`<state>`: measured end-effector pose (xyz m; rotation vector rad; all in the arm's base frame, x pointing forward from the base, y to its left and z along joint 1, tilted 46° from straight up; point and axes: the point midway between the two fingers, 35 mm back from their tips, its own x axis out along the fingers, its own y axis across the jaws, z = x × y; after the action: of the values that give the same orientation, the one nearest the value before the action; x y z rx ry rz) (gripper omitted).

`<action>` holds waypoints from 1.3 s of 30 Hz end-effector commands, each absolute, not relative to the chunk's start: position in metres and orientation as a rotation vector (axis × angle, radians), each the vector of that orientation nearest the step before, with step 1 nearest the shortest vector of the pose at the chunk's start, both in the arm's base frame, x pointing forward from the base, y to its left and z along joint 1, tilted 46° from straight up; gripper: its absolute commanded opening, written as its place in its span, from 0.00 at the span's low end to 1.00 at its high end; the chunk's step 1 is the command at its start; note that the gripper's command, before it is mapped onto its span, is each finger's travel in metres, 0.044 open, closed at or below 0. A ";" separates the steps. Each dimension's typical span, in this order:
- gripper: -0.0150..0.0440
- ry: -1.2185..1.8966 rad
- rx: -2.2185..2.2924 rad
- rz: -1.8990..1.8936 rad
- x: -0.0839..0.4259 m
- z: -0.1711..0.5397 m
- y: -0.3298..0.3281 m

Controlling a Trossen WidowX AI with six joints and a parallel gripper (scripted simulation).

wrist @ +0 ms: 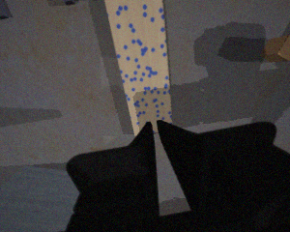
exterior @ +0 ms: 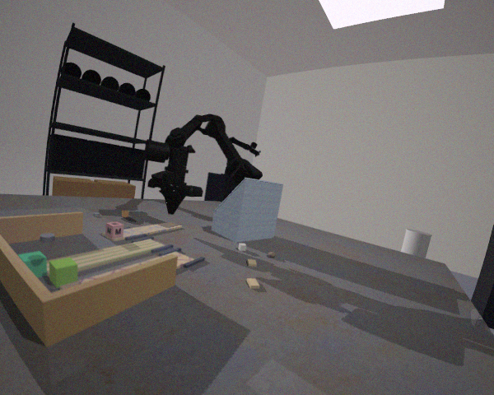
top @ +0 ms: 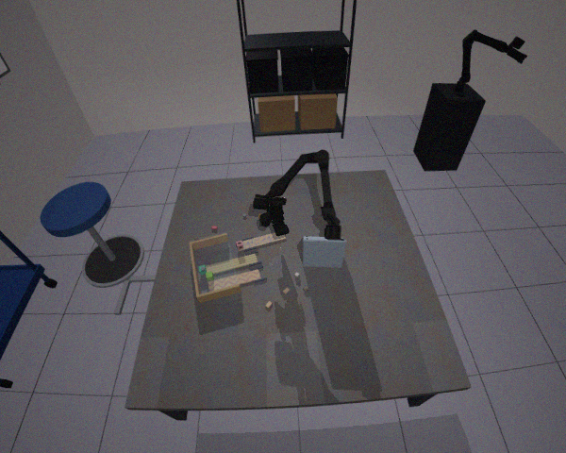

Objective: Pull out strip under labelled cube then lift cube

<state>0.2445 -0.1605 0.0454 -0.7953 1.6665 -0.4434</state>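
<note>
The pink labelled cube [top: 239,244] [exterior: 114,230] sits on the tray end of a pale strip with blue dots [top: 263,239] [exterior: 153,230] [wrist: 142,58]. This strip lies just outside the wooden tray [top: 193,263] [exterior: 102,289] towards the arm. My gripper [top: 281,230] [exterior: 169,210] [wrist: 154,125] hangs just above the strip's outer end, pointing down. Its fingers are almost together, with only a thin gap and nothing between them. A green-striped strip [top: 232,264] [exterior: 111,250] and a zigzag strip [top: 237,279] lie in the tray, with a green cube [top: 208,276] [exterior: 62,271] and a teal cube [top: 202,268] [exterior: 33,261] at their ends.
A pale blue box [top: 324,251] [exterior: 247,214] stands to the right of the gripper by the arm's base. Small tan blocks [top: 269,305] [exterior: 252,282] are scattered to the right of the tray. A small pink cube [top: 214,227] lies behind the tray. A white cylinder [exterior: 415,242] stands far off.
</note>
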 end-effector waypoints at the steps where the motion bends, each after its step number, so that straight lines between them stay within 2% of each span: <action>1: 0.43 1.657 -0.783 -0.465 0.261 0.043 -0.157; 14: 1.00 1.654 -0.780 -0.467 0.302 0.031 -0.147; 39: 1.00 1.650 -0.777 -0.468 0.383 0.014 -0.128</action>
<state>0.3714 -0.1312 0.0148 -0.7764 1.6565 -0.4644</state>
